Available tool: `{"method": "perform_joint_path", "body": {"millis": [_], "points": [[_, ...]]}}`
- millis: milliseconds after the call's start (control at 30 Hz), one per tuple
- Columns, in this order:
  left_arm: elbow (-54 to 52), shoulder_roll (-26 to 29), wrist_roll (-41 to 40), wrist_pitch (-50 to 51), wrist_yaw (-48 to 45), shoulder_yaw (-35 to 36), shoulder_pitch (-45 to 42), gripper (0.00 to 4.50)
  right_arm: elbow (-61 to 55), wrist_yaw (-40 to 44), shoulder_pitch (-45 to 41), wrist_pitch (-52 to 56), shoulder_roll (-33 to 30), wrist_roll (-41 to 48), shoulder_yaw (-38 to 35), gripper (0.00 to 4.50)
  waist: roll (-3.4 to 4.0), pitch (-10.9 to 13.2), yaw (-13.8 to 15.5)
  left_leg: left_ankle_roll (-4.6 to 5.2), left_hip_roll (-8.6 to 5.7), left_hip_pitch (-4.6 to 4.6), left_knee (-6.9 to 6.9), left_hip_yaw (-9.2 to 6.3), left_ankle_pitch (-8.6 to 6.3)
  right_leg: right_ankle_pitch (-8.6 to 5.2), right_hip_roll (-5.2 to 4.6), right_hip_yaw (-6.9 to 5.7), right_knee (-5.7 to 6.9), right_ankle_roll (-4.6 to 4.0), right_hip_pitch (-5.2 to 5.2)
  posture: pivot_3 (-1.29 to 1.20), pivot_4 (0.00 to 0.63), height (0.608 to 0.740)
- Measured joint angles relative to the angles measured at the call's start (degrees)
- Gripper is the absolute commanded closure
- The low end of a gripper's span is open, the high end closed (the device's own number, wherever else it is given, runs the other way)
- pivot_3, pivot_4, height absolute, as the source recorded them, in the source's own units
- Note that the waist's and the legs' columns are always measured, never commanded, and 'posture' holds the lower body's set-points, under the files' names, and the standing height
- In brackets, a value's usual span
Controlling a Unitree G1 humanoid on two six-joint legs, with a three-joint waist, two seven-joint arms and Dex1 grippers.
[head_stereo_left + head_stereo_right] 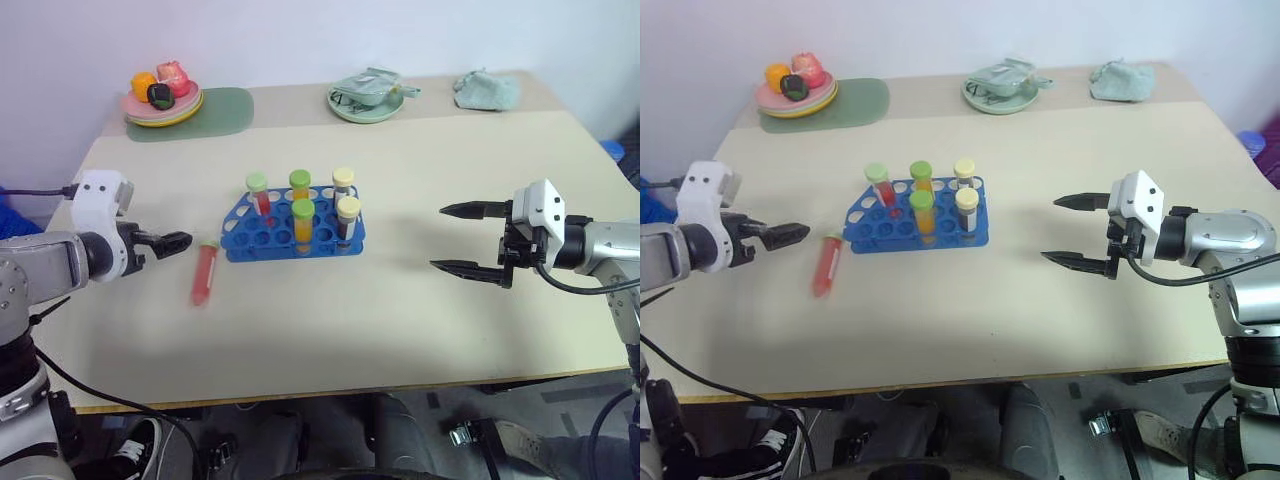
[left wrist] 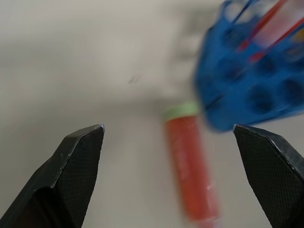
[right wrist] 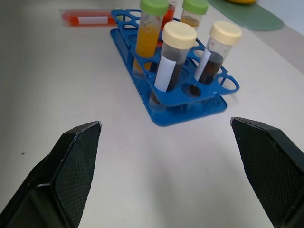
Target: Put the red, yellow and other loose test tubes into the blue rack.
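Note:
The blue rack point(image 1: 243, 236) stands mid-table and holds several upright tubes with green or cream caps. Two of them, such as the front one point(image 1: 303, 226), hold yellow-orange liquid. One red test tube point(image 1: 204, 276) lies flat on the table just left of the rack, its green cap toward the rack. My left gripper point(image 1: 166, 242) hovers left of that tube, open and empty, pointing at it; in the left wrist view the red tube point(image 2: 192, 171) lies between its spread fingers. My right gripper point(image 1: 456, 239) is open and empty, well right of the rack point(image 3: 190, 102).
At the back left a plate of toy fruit point(image 1: 162, 100) sits on a green mat point(image 1: 222, 108). A pale green dish point(image 1: 366, 98) and a teal cloth point(image 1: 487, 90) lie along the back edge. The table's front edge is close to me.

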Motion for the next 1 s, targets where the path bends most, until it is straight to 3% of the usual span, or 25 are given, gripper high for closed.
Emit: {"method": "perform_joint_path", "body": {"millis": [167,333,567,733,1000], "points": [[13.3,3.9,-13.3,0.0,9.6,-5.5,-6.0,0.05,-0.3,0.0,0.4,0.3,-0.1,0.0,-0.1,0.0,0.03,0.0,0.2,0.0,-0.02,0.01,0.02,-0.07,0.0,0.0,-0.05,0.01,0.01,0.0,-0.02,0.0,0.15,0.74],[30.3,5.9,-30.0,0.0,22.5,-16.4,-16.1,0.05,-0.9,-0.2,0.4,0.7,-0.1,0.1,-0.1,0.0,0.02,0.0,0.1,0.0,-0.07,0.01,0.04,-0.15,0.0,0.0,-0.07,0.0,0.03,0.01,-0.02,0.0,0.15,0.74],[42.0,10.6,-51.3,0.0,36.5,-31.6,-22.9,0.05,-0.9,-0.2,-0.3,0.8,-0.1,0.0,0.1,0.0,0.03,0.0,-0.9,0.0,-0.15,0.02,0.0,-0.1,0.0,0.0,-0.04,0.01,0.08,0.0,-0.13,0.0,0.15,0.74],[45.5,11.2,-57.9,0.0,41.6,-39.1,-26.7,0.05,-0.9,-0.2,-0.5,0.7,0.0,0.0,0.3,0.0,0.03,0.0,-1.1,0.0,-0.27,0.02,0.03,-0.13,0.01,0.0,-0.07,0.01,0.06,0.0,-0.11,0.0,0.15,0.74],[51.2,6.1,-58.2,0.0,44.9,-43.6,-29.1,0.05,-0.9,-0.6,-0.5,0.8,0.4,0.0,0.4,0.0,0.04,0.0,-1.4,-0.02,-0.29,0.05,0.02,-0.1,0.02,0.0,-0.06,0.01,0.06,0.0,-0.14,0.0,0.15,0.74]]}}
